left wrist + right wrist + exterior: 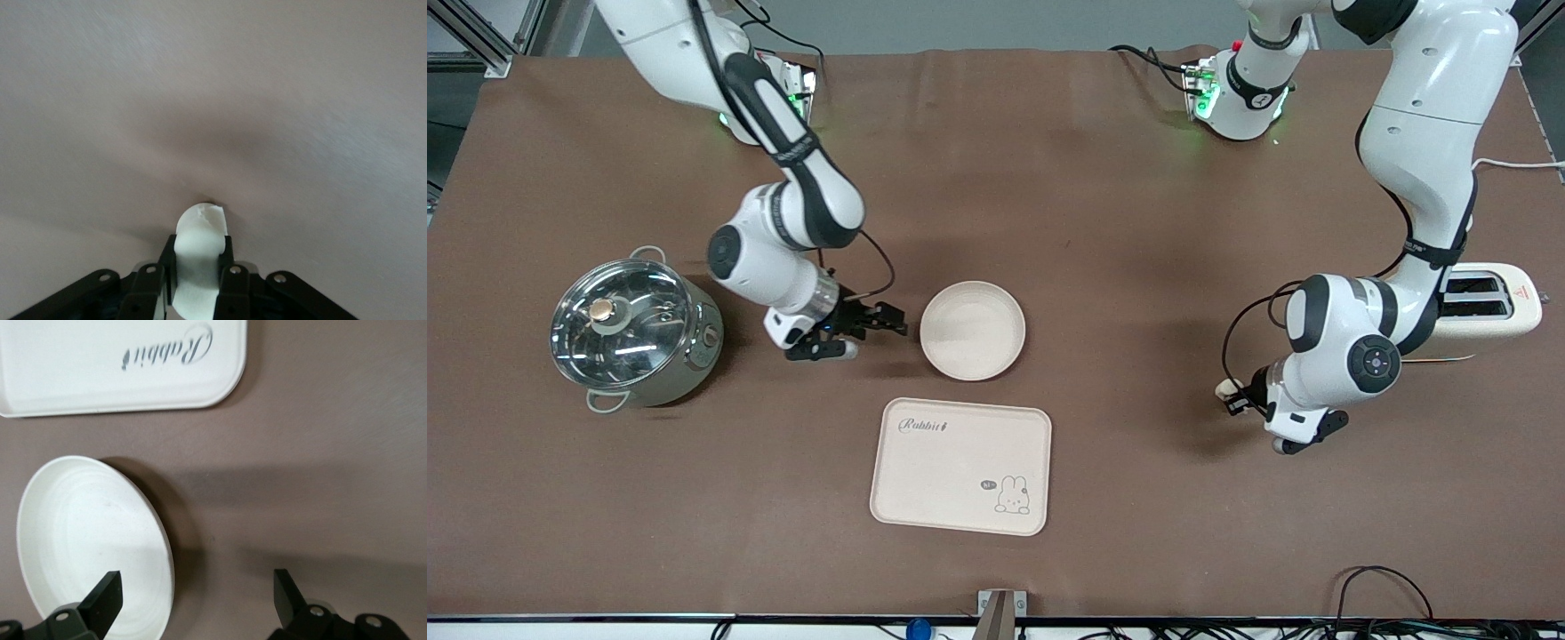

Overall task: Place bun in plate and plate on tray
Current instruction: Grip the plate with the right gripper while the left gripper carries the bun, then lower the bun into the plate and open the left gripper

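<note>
The bun (199,235) is a small pale lump pinched between my left gripper's (199,261) fingers. In the front view the left gripper (1234,396) holds the bun (1226,388) low over bare table toward the left arm's end. The round cream plate (972,330) lies empty mid-table. My right gripper (874,331) is open beside it. In the right wrist view the right gripper (197,597) straddles the plate's rim (165,553), one finger over the dish and one over the cloth. The Rabbit tray (960,466) lies empty, nearer the front camera than the plate, and also shows in the right wrist view (100,367).
A steel pot with a glass lid (633,333) stands toward the right arm's end, close to the right arm's wrist. A cream toaster (1489,307) stands toward the left arm's end beside the left arm. Brown cloth covers the table.
</note>
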Robot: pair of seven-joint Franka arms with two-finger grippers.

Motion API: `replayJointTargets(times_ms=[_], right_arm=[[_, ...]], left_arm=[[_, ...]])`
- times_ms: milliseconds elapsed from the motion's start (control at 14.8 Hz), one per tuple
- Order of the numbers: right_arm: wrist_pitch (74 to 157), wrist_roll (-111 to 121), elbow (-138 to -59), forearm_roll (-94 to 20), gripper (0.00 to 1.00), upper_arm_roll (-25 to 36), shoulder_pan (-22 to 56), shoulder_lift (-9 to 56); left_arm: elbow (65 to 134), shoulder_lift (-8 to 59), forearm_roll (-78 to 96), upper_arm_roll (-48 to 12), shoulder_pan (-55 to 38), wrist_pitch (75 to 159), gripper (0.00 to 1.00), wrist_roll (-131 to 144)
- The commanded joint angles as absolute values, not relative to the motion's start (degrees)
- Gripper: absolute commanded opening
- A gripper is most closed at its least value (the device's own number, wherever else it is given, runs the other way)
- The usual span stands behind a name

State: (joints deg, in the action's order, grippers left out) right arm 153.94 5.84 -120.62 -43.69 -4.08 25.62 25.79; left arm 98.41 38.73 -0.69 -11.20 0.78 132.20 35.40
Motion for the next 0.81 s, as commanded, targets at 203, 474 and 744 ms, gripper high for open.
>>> replayJointTargets(times_ms=[203,474,744], right_arm=[[158.2,6.2,-120.1,-50.2,0.95,-3.5,30.9,28.4],[158.3,6.2,-120.1,-50.2,0.76,-3.5,31.1,28.7],[158.6,6.2,-119.5,-50.2,0.53,-3.5,31.4,29.5]], left_arm=[[96.2,34.7,-1.6,-20.3,-3.9,126.7,0.27,55.3],[91.6,37.0,-1.7,-24.3,-11.0,126.8,0.27,69.2],[85.3,42.5,-1.5,-23.6,-19.9,128.8,0.28,78.5]])
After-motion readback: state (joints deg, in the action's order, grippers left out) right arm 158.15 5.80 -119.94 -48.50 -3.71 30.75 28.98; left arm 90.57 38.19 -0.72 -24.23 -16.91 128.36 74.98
